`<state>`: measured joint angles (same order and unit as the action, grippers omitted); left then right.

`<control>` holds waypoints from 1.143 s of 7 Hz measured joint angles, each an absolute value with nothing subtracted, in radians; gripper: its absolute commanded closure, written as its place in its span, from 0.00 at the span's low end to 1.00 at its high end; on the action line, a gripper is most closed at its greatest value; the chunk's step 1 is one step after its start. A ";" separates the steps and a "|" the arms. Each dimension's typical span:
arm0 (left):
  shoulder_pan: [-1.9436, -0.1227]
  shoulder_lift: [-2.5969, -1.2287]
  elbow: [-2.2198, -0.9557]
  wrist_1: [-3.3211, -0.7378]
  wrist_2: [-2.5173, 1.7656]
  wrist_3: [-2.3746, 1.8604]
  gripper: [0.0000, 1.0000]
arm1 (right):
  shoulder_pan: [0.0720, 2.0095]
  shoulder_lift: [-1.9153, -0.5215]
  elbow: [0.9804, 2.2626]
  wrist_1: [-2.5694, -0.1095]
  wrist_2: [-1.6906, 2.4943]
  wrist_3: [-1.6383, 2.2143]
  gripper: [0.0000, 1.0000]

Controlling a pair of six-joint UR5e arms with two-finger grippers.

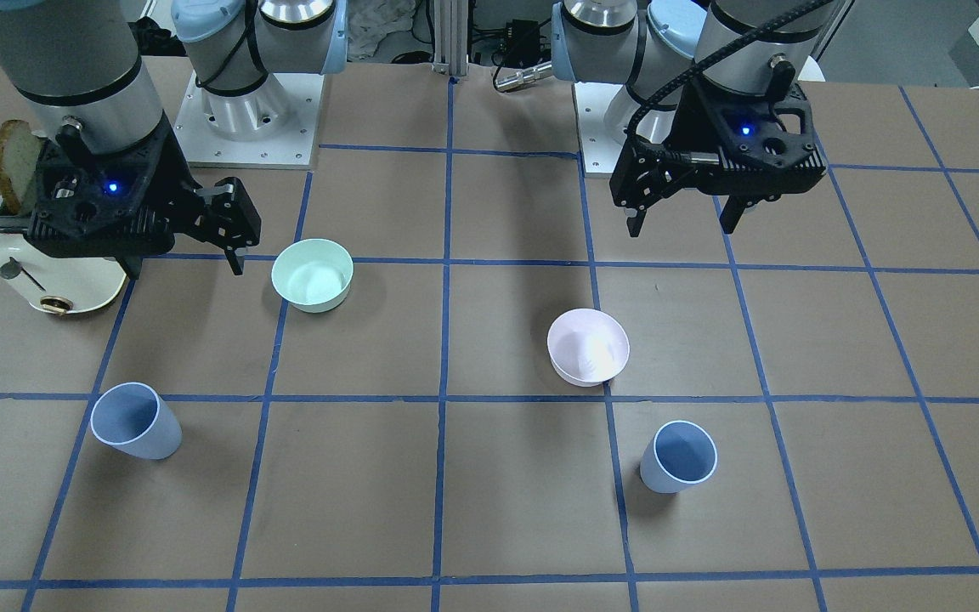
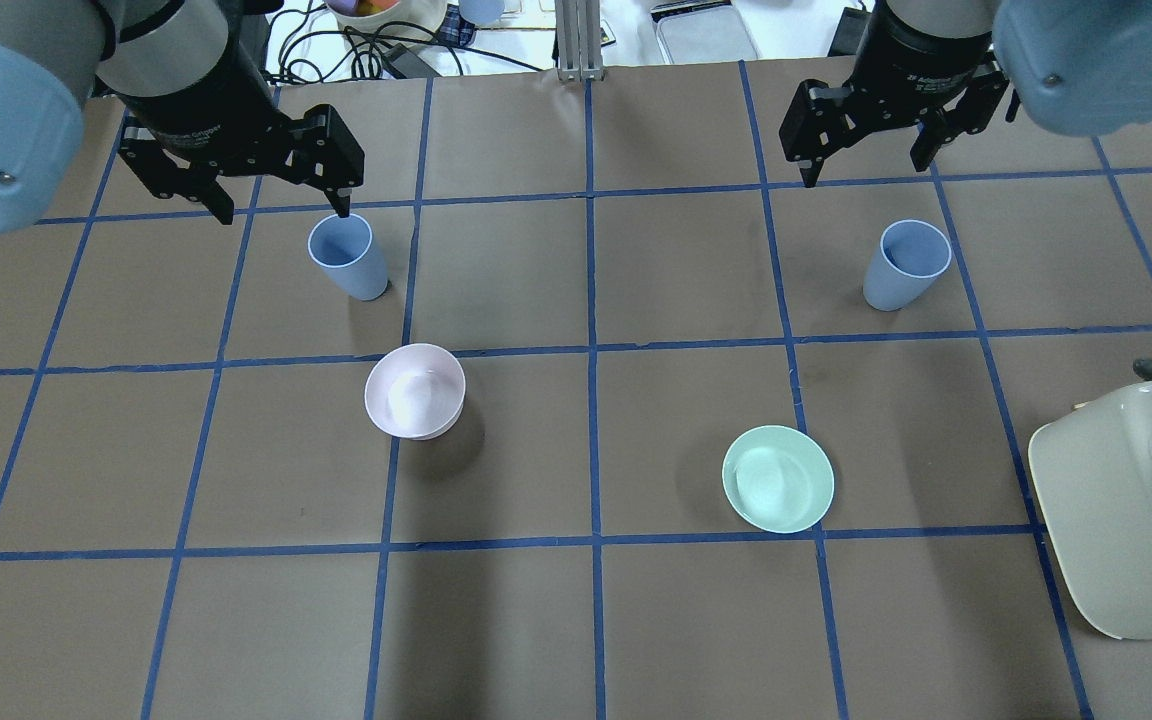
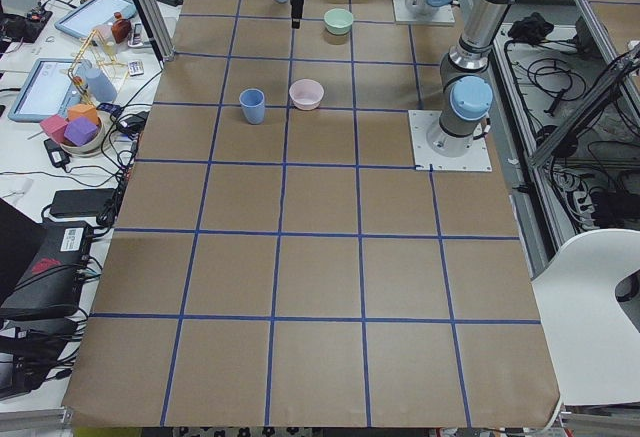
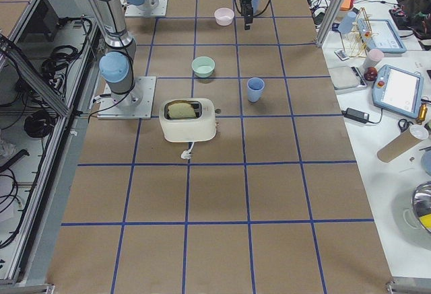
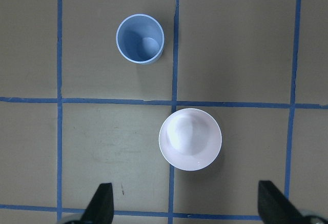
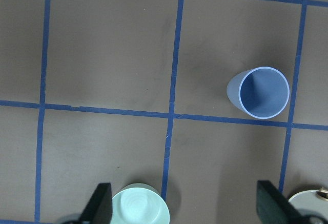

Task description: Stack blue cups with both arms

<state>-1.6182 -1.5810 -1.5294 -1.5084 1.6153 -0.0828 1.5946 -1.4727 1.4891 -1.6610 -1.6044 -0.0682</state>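
Two pale blue cups stand upright and apart on the brown table. One cup (image 2: 346, 255) (image 1: 678, 456) is on my left side. It also shows in the left wrist view (image 5: 140, 38). The other cup (image 2: 904, 262) (image 1: 134, 421) is on my right side and shows in the right wrist view (image 6: 264, 93). My left gripper (image 2: 284, 212) (image 1: 683, 223) hangs open and empty above the table, on the robot's side of its cup. My right gripper (image 2: 866, 172) (image 1: 185, 268) is likewise open and empty, on the robot's side of its cup.
A pale pink bowl (image 2: 415, 390) (image 5: 190, 139) sits near the left cup, closer to the robot. A mint-green bowl (image 2: 778, 478) (image 6: 140, 206) sits on the right half. A cream toaster (image 2: 1126, 510) holding a bread slice (image 1: 14, 161) stands by the right arm.
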 measured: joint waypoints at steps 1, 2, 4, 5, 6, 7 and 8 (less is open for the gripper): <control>-1.618 -1.582 -1.530 -1.508 1.614 -0.083 0.00 | 1.594 -1.474 1.488 -1.660 -1.604 -0.066 0.00; -1.619 -1.580 -1.529 -1.508 1.611 -0.082 0.00 | 1.593 -1.477 1.485 -1.659 -1.602 -0.066 0.00; -1.617 -1.587 -1.526 -1.508 1.604 -0.078 0.00 | 1.592 -1.480 1.478 -1.658 -1.593 -0.072 0.00; -1.612 -1.624 -1.524 -1.505 1.603 -0.076 0.00 | 1.592 -1.482 1.469 -1.654 -1.594 -0.072 0.00; -1.610 -1.682 -1.523 -1.492 1.606 -0.066 0.00 | 1.590 -1.481 1.451 -1.636 -1.593 -0.066 0.00; -1.609 -1.763 -1.520 -1.439 1.612 -0.045 0.00 | 1.586 -1.478 1.430 -1.605 -1.579 -0.058 0.00; -1.608 -1.846 -1.519 -1.353 1.617 -0.025 0.00 | 1.582 -1.476 1.416 -1.588 -1.558 -0.049 0.00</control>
<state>-1.6081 -1.8460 -1.5188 -1.3531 1.6166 -0.0247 1.5820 -1.4765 1.4164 -1.5882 -1.5585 -0.0494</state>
